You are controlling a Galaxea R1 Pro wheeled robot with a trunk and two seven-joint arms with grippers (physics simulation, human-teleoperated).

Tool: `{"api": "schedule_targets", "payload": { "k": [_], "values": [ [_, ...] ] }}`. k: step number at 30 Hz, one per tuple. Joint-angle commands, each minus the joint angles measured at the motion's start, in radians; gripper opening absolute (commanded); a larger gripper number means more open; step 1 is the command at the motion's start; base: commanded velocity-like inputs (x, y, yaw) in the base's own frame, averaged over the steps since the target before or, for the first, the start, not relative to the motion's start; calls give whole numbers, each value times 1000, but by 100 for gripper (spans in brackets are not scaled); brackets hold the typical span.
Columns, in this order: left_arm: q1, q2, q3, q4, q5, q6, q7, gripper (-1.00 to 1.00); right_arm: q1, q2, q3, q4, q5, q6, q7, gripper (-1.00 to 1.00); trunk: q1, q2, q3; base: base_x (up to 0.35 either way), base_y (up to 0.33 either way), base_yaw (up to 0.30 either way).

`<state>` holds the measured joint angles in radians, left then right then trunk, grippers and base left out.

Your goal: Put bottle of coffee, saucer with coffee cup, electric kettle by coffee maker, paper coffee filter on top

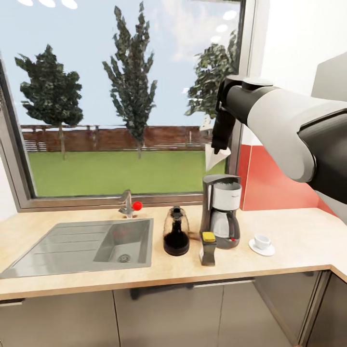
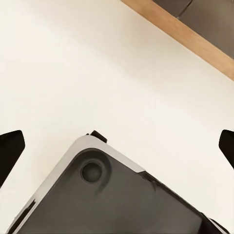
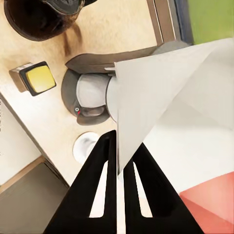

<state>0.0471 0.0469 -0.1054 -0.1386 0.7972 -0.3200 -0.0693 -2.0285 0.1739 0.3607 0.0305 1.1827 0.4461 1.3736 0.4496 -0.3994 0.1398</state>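
Since my right claw pinches only one edge of the paper coffee filter high above the coffee maker, letting go here could send it fluttering past onto the counter.

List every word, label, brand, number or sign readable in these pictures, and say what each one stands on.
None: no readable text in any view.
The coffee maker: no legible brand or marking; its red switch bears no readable sign.
The bottle of coffee: plain yellow cap, no label visible.
The electric kettle, the coffee cup and the saucer: unmarked.
The paper coffee filter, held in the right gripper jaws: blank white.
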Motion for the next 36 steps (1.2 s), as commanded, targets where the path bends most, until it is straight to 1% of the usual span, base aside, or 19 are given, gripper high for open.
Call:
{"api": "schedule_targets", "payload": {
  "k": [1,9,11,13,14,17,20,27,32,36],
  "values": [
    [1,1,-8,-1,11,-2,-3,100,-1,1,1,2,0,25,1,-100,0,-1,0,0,53,0],
    [1,0,-10,-1,11,-11,-3,100,-1,1,2,2,8,46,-6,-100,0,-1,0,0,13,0],
    [1,0,-10,-1,11,-11,-3,100,-1,1,2,2,15,53,-7,-100,0,-1,0,0,2,0],
    [1,-1,-10,0,11,-11,-3,100,-1,1,3,2,34,73,-8,-100,0,-1,0,0,0,0],
    [1,-1,-11,0,11,-11,-3,100,-1,1,2,2,65,124,-10,-100,0,-1,0,0,0,0],
    [1,-1,-11,0,11,-11,-3,100,-1,1,2,3,87,179,-24,-100,0,-1,0,0,0,0],
    [1,-5,-12,1,10,-12,-3,100,0,1,1,5,101,243,-36,-100,0,-1,-1,0,0,17],
    [1,-7,-11,1,10,-13,-3,100,23,1,1,6,150,263,-40,-100,0,-1,-4,0,0,124],
    [1,-8,-11,1,12,-8,-1,100,30,1,1,5,159,275,-31,-100,0,-1,-4,47,-36,24],
    [1,-10,-11,2,12,-2,55,100,52,1,1,6,164,297,-30,-100,0,-1,-7,206,-202,109]
  ]
}}
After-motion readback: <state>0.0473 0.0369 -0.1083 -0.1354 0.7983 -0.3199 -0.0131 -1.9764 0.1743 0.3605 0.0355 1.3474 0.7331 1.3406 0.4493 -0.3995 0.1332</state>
